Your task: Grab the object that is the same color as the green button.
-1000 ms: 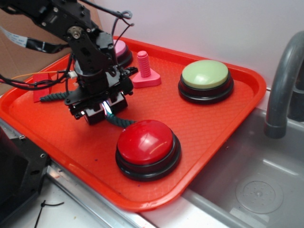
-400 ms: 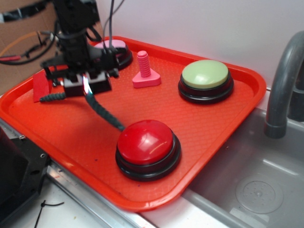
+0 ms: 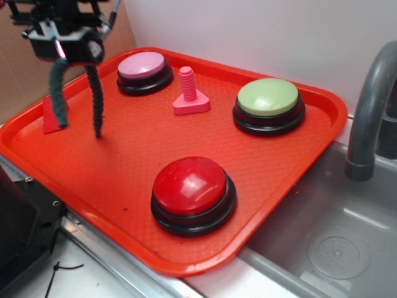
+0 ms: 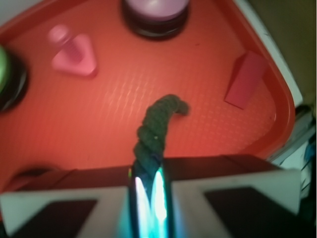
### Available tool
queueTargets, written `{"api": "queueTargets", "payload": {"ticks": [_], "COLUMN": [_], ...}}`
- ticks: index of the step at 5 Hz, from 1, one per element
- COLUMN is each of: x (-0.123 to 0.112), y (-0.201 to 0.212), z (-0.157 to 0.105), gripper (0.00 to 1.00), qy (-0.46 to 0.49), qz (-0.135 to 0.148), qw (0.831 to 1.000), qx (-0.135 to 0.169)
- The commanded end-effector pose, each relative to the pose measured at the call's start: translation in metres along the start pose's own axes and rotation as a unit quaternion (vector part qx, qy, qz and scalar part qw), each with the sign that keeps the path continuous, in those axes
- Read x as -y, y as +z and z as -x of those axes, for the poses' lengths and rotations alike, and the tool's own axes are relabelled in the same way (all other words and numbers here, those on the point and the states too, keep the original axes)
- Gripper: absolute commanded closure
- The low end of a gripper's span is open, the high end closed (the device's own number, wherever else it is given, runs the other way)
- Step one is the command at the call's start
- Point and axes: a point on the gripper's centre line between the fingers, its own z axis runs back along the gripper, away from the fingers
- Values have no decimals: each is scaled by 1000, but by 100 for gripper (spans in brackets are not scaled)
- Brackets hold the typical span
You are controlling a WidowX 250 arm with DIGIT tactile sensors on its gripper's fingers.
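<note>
Up at the far left, the black robot gripper [image 3: 60,45] hangs above the red plastic tray [image 3: 267,167], its fingers closed tight on the middle of the dark green twisted rope piece [image 3: 94,102]. Both rope ends dangle free over the tray. Behind the left strand a small red wedge [image 3: 52,116] lies near the tray's edge. Further right sit the round pink dome button [image 3: 143,69], then the pink plastic bolt [image 3: 189,92] standing upright. A big red dome button [image 3: 193,191] sits nearest me, and the pale-green dome button [image 3: 268,103] is far right, beside the grey sink faucet [image 3: 370,105].
</note>
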Motion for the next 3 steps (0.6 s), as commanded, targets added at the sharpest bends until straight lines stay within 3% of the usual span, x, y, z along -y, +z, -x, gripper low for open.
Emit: {"api": "queueTargets", "payload": {"ticks": [1,2,3], "x": [-5,-6,-13], "y": [57,60,48], "z": [-12,-13,-28], "gripper": [100,100,100], "qy": [-183,-186,-134], "qz": [49,55,46], "qw": [981,979,989], "qx": [46,65,36]}}
